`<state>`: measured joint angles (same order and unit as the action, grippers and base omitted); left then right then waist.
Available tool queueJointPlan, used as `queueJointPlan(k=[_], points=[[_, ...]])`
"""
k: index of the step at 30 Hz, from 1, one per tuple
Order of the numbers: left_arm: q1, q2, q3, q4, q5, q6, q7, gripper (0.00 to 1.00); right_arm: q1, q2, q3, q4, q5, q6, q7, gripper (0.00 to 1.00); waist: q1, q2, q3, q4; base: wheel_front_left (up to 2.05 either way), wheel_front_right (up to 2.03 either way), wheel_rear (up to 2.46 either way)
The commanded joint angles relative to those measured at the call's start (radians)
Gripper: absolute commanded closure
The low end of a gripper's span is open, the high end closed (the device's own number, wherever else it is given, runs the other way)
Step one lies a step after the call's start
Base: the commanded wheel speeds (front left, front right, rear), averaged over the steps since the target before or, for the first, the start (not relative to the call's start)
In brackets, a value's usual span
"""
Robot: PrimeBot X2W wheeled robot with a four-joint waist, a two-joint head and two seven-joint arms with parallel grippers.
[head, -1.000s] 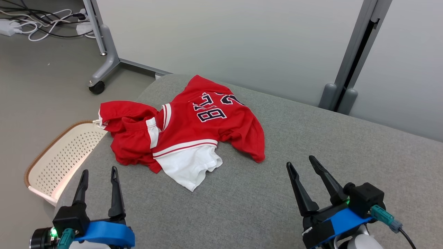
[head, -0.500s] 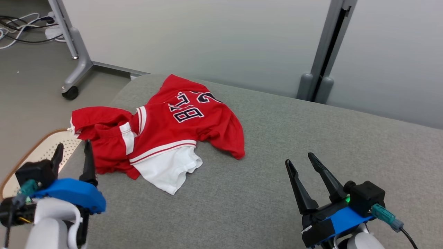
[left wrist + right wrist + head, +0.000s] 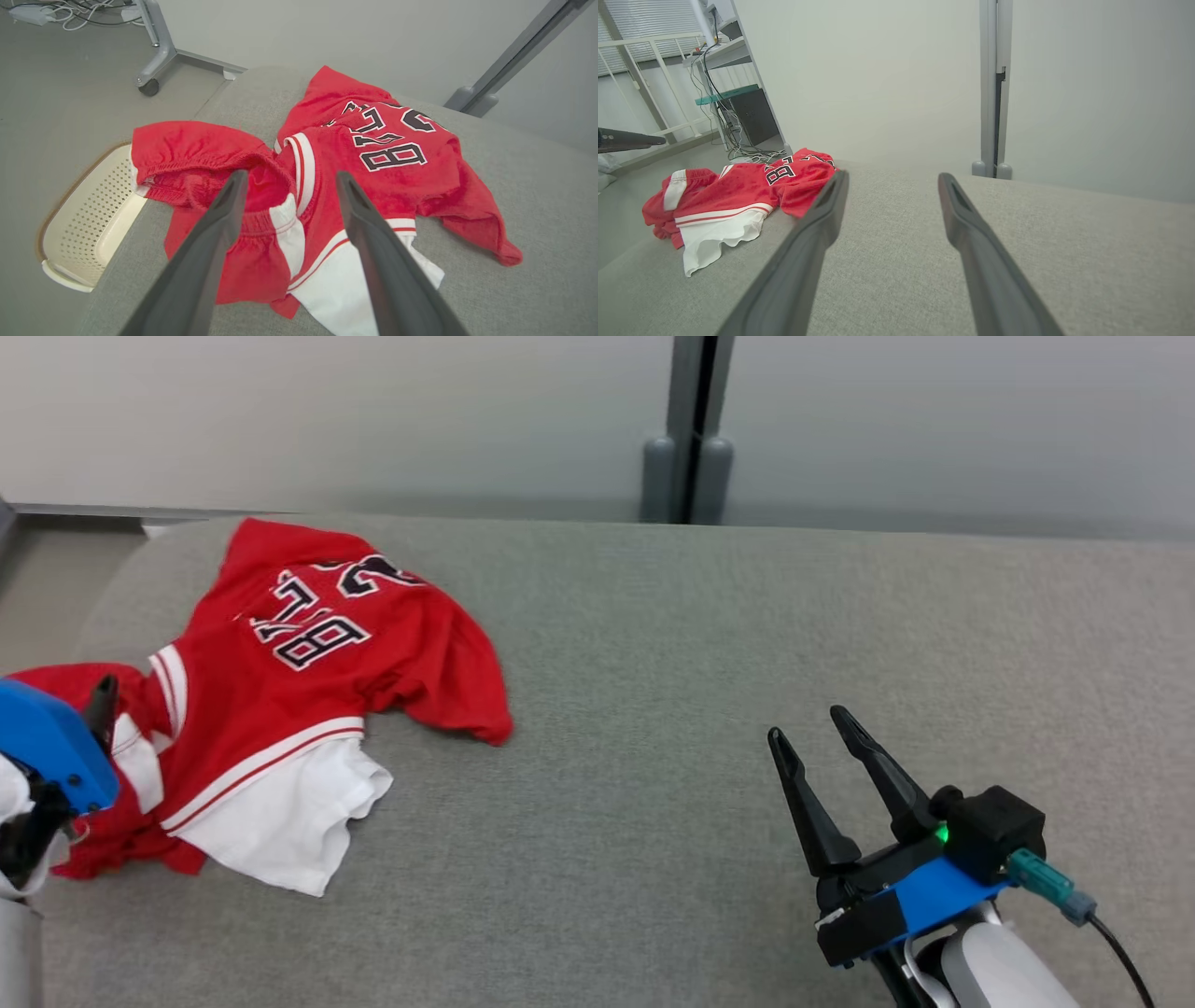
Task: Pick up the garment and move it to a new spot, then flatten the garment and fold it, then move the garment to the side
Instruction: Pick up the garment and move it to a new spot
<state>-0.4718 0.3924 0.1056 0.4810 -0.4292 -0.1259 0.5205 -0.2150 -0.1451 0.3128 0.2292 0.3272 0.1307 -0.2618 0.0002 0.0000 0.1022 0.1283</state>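
Note:
A crumpled red jersey (image 3: 280, 672) with white trim, dark lettering and a white hem lies at the left end of the grey cushioned surface (image 3: 672, 709). My left gripper (image 3: 292, 176) hangs open just above the jersey's bunched left part (image 3: 261, 196), one finger on each side of a red fold and white stripe. Its blue mount (image 3: 47, 737) sits at the head view's left edge. My right gripper (image 3: 808, 726) stands open and empty over bare cushion at the lower right, well away from the jersey (image 3: 738, 191).
A cream perforated basket (image 3: 79, 224) sits on the floor beside the cushion's left end. A pale wall with a grey post (image 3: 689, 429) runs behind the cushion. A wheeled stand leg (image 3: 156, 56) and cables (image 3: 70, 14) lie on the floor beyond.
The head camera has turned, shifting the whole scene leftward. My left gripper has come forward over the jersey's left part. The right gripper has moved too and stayed open.

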Motion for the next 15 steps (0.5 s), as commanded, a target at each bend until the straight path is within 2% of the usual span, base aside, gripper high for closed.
queueJointPlan(k=[1,8,12,13,14,15], points=[[-0.025,0.019,-0.003,0.032,-0.015,-0.007,0.021,0.00,-0.014,-0.009,0.001,-0.002,0.004,0.000,-0.004,0.00,-0.0002,0.0000,0.009,-0.025,0.00,0.00,0.00],[-0.054,0.113,-0.011,0.191,-0.055,-0.003,0.124,0.00,-0.045,-0.015,0.012,-0.008,0.008,0.000,-0.004,0.00,-0.0002,0.0000,0.067,-0.111,0.00,0.00,0.00],[-0.060,0.133,-0.021,0.259,-0.044,0.009,0.156,0.00,-0.047,-0.017,0.008,-0.011,0.013,0.000,-0.004,0.00,-0.0002,0.0000,0.079,-0.127,0.00,0.00,0.00],[-0.063,0.139,-0.022,0.269,-0.044,0.010,0.160,0.13,-0.045,-0.018,0.007,-0.010,0.014,0.000,-0.004,0.00,-0.0002,0.0000,0.079,-0.127,0.00,0.00,0.00],[-0.067,0.143,-0.024,0.278,-0.044,0.009,0.160,0.52,-0.043,-0.017,0.006,-0.009,0.014,0.000,-0.004,0.00,-0.0002,0.0000,0.078,-0.126,0.00,0.00,0.00],[-0.071,0.144,-0.027,0.284,-0.044,0.009,0.157,0.73,-0.040,-0.016,0.005,-0.007,0.014,0.000,-0.004,0.00,-0.0002,0.0000,0.076,-0.123,0.00,0.00,0.00]])
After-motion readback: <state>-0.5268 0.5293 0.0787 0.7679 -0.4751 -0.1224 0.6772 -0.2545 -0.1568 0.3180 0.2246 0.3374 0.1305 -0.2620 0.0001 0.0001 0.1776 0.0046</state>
